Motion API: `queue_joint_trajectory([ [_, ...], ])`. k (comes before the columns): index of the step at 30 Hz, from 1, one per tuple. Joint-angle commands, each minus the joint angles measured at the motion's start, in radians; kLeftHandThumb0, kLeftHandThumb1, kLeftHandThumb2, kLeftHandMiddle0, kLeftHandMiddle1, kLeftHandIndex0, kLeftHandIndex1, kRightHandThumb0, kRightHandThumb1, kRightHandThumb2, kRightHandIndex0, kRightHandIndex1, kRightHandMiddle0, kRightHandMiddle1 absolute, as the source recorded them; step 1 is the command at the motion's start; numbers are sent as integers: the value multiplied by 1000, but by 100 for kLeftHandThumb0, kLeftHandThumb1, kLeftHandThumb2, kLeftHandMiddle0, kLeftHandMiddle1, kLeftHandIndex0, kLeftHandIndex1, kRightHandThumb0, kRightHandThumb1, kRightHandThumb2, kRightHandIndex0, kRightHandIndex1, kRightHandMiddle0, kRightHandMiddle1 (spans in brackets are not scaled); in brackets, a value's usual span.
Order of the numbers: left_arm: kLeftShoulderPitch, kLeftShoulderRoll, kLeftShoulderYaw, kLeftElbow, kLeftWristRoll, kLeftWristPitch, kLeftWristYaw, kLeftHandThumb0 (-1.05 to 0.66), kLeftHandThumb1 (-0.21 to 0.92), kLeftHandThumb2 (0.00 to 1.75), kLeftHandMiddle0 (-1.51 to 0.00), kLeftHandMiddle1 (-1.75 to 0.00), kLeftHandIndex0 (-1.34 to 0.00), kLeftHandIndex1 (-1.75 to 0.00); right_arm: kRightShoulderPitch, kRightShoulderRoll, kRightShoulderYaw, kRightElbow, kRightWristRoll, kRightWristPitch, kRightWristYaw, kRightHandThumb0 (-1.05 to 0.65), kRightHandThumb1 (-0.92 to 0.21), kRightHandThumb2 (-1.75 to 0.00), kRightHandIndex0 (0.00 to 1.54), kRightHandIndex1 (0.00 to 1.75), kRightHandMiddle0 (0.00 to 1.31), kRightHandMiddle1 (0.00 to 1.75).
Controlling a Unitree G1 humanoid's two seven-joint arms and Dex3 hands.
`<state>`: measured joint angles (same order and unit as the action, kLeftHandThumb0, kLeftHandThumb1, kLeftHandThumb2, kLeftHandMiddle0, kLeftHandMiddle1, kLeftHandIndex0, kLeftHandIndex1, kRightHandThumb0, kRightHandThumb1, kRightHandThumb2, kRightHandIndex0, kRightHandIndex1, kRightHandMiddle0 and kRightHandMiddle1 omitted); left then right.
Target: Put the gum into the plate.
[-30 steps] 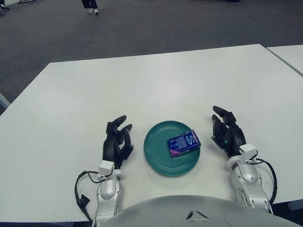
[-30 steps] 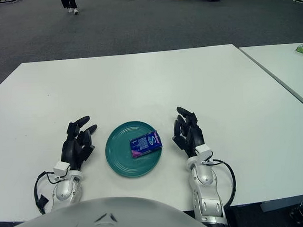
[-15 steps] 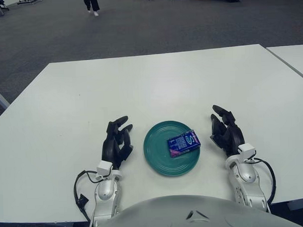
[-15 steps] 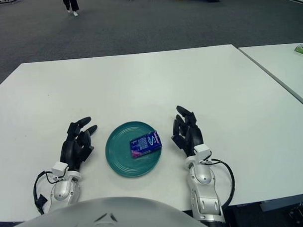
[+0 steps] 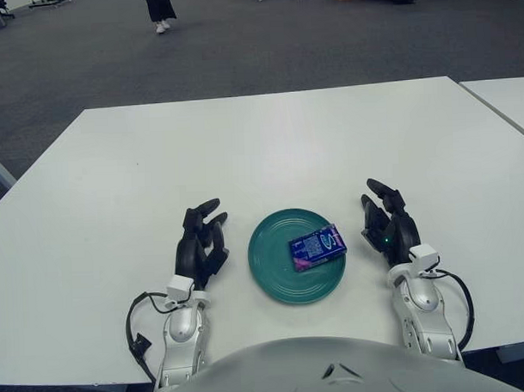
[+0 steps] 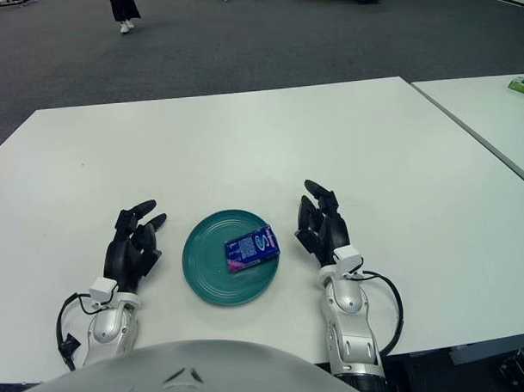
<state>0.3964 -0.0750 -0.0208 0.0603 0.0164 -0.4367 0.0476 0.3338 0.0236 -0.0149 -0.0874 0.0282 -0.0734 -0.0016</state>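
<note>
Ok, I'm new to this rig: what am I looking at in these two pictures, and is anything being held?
Both pictures come from one stereo camera on the robot's head, looking down at a white table; they show the same scene from slightly different spots. The grey curve at the bottom is the robot's own body. The black shapes are its hands. The left robot hand shows left of a teal plate, the right robot hand right of it. Both have relaxed fingers and hold nothing. A blue gum pack lies on the right part of the plate, so the gum is already in place.
</note>
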Motion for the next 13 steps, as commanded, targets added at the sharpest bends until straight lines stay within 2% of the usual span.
queue_joint_trajectory([
  [1,0,9,6,29,-3,36,-5,-71,92,76,-45,-61,-21,-103,34,12,0,65,8,56,-5,-68,-92,-76,39,1,0,72],
  [13,2,12,5,27,-10,50,-14,-70,92,74,-45,-60,-21,-102,33,12,-3,74,10,51,-9,-68,-92,-75,41,1,0,77],
])
